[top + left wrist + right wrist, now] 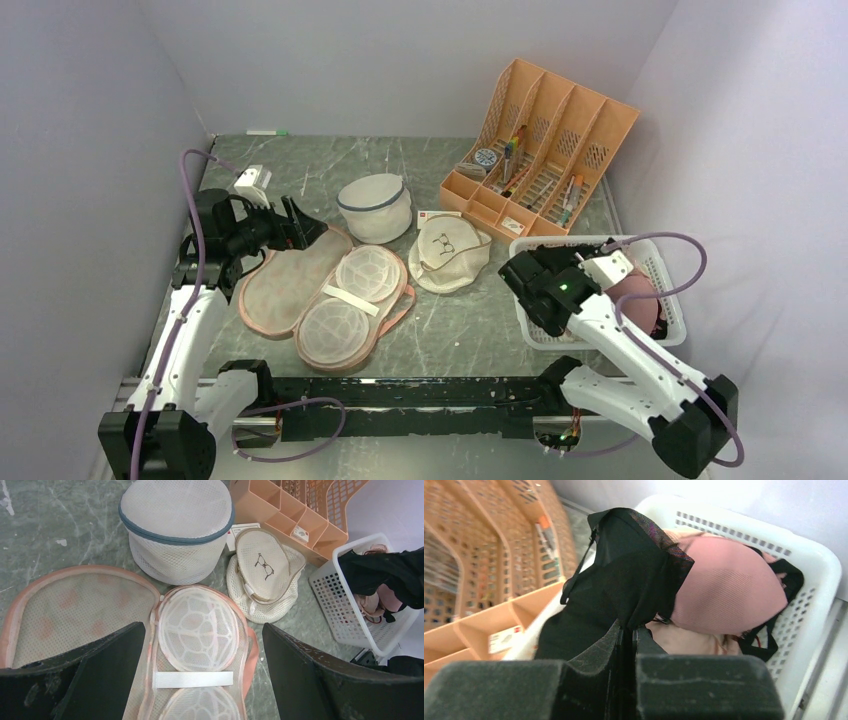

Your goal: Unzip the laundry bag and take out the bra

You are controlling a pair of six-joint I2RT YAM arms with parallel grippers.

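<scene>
Right gripper (pixel 629 625) clamped on bra (pixel 634 565), over the left rim of the basket (pixel 819 570).
Bra hangs from the closed claw, draped partly over a pink garment (pixel 729 587); the basket interior lies right and far of the claw, with the wrist pitched down. Well apart at left, the bag (pixel 300 285) lies unzipped, long axis near-left to far-right, under the wide-open left gripper (pixel 305 228).

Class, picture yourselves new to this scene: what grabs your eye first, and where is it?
The black bra hangs pinched in the shut right hand over the white basket of pink garments, far right. Left of centre, the laundry bag lies unzipped and spread flat, the left hand open above its far edge.
</scene>
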